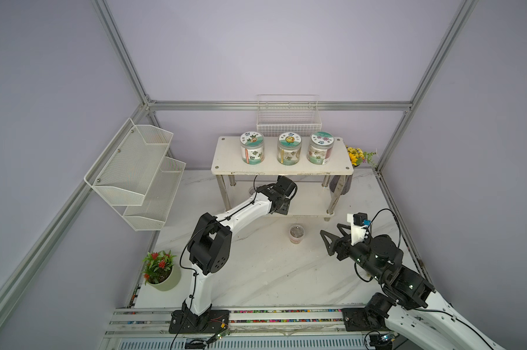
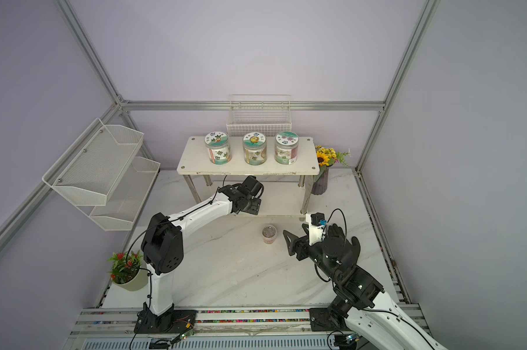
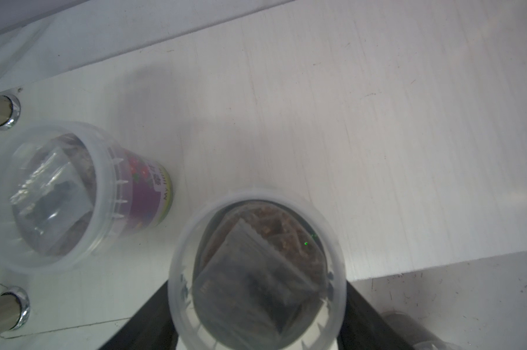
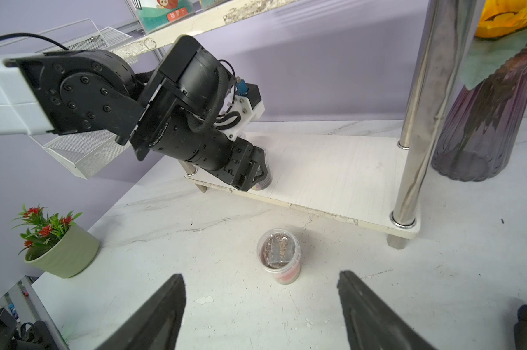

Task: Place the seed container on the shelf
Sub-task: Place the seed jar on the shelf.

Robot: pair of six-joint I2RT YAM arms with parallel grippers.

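Clear-plastic lidded seed cup (image 3: 257,266), flanked by the left gripper (image 4: 257,172) on the metal-legged white shelf's (image 1: 226,160) lower board; grip cannot be told. The right gripper (image 1: 330,229) is spread open. Judged light, slick, crushable: best taken below the rim.

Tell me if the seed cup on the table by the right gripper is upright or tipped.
Upright: the seed cup stands on its base on the table, clear lid facing up.

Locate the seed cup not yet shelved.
In both top views the cup stands on the table, just in front of the shelf's lower board, near the open right hand.
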